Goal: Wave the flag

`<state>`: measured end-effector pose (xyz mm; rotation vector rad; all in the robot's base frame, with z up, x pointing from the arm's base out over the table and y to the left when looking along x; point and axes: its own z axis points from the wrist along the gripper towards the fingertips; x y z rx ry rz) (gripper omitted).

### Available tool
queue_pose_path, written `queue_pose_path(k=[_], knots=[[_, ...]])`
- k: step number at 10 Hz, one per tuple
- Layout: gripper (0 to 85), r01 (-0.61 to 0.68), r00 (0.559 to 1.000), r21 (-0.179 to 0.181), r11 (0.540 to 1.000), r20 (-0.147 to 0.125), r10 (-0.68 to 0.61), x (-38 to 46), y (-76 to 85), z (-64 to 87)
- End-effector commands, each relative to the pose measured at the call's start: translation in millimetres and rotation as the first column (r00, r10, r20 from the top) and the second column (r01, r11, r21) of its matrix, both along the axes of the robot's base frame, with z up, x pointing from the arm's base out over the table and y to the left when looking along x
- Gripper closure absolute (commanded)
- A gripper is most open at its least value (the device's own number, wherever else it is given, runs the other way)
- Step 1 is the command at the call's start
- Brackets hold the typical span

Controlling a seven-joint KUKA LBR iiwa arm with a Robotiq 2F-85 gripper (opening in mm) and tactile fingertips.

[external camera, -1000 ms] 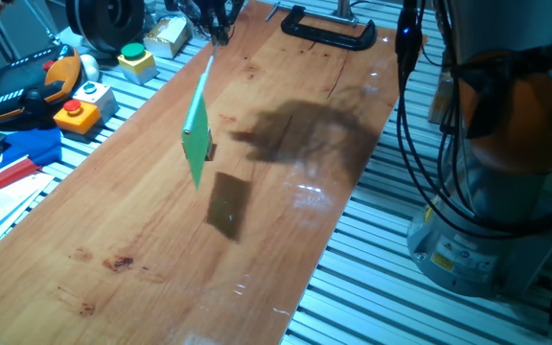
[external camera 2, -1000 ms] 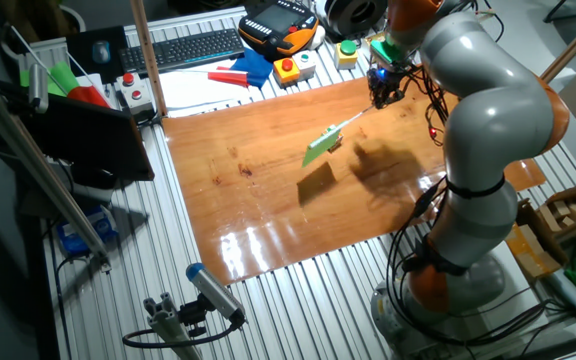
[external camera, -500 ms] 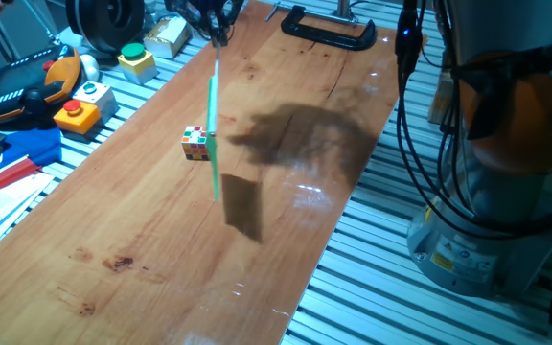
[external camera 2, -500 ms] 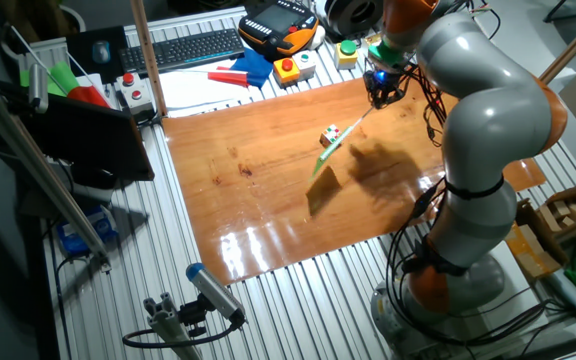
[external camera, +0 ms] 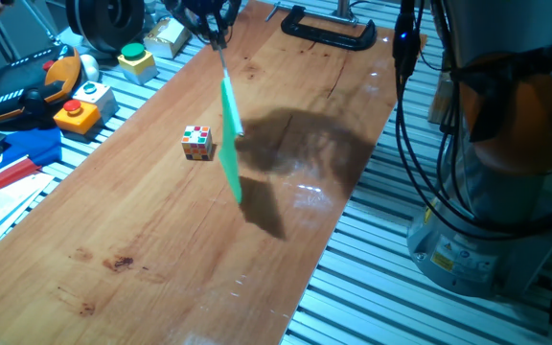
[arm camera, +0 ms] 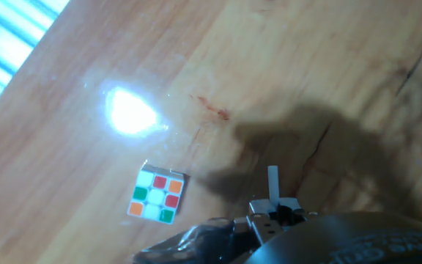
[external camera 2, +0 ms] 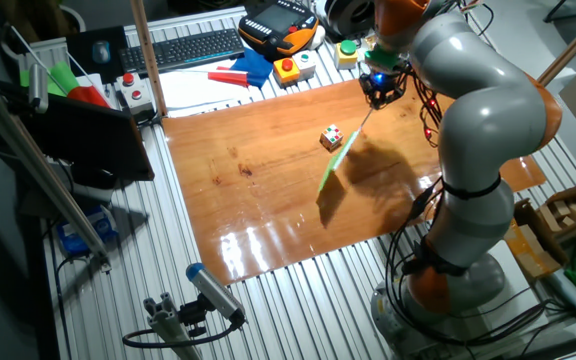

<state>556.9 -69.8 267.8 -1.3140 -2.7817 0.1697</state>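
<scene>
The flag [external camera: 230,141] is a bright green sheet on a thin pale stick, seen nearly edge-on, hanging tilted above the wooden table [external camera: 142,220]. It also shows in the other fixed view [external camera 2: 334,167]. My gripper [external camera: 213,29] is shut on the top end of the stick, high over the table's far end; it also shows in the other fixed view [external camera 2: 378,92]. In the hand view only the pale stick [arm camera: 272,183] shows, end-on. The flag's dark shadow [external camera: 262,206] lies on the wood below.
A small multicoloured puzzle cube [external camera: 196,142] sits on the table left of the flag and shows in the hand view [arm camera: 157,193]. A black clamp [external camera: 329,29] grips the far edge. Button boxes [external camera: 82,103], a blue cloth [external camera: 27,146] and a keyboard [external camera 2: 183,47] lie beside the table.
The flag has swung from left to right, turning and uncovering the puzzle cube. The gripper stayed at about the same place, still holding the stick.
</scene>
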Motion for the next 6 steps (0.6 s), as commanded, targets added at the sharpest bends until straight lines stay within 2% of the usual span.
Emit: queue_pose_path(k=[1,2,3,4,6], knots=[[84.3,-0.914,0.405,-0.005,0.405,0.006,0.914,-0.5,2.7,-2.6],[84.3,-0.878,0.479,0.006,0.479,0.034,0.877,-0.6,6.5,-6.0],[84.3,-0.816,0.578,0.022,0.578,0.059,0.814,-0.5,9.3,-9.5],[84.3,-0.747,0.665,0.023,0.665,0.053,0.745,0.2,10.3,-9.9],[84.3,-0.547,0.836,0.025,0.837,0.076,0.544,-0.1,11.6,-11.2]])
